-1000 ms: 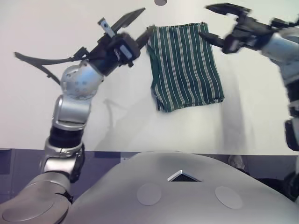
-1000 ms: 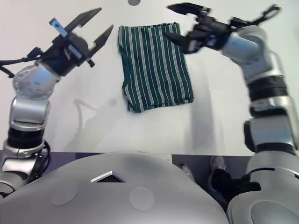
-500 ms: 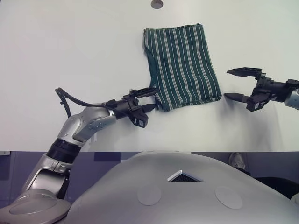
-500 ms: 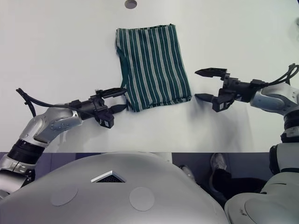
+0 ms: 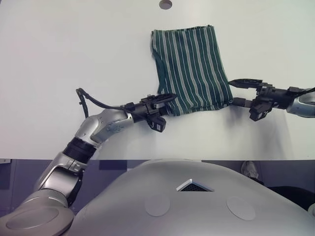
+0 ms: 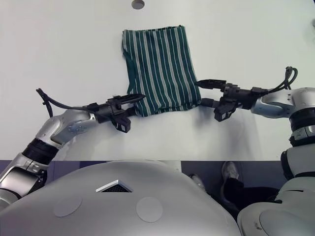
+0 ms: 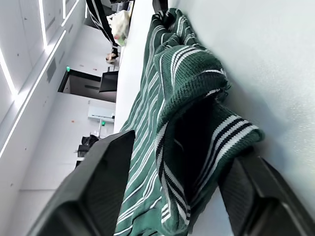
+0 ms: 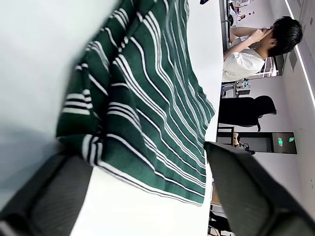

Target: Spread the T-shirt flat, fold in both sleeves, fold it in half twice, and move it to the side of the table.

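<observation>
Left hand [image 5: 168, 104] open around T-shirt [image 5: 192, 64] near corner, right hand [image 5: 231, 92] open around the other

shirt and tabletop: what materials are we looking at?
The green-and-white striped T-shirt looks like a soft matte knit, likely cotton or a blend: the left wrist view shows ribbed stitches at its edge and limp, rounded folds. The white tabletop looks like a smooth hard sheet, perhaps laminate or painted board: even surface, no grain. Neither can be confirmed.
</observation>
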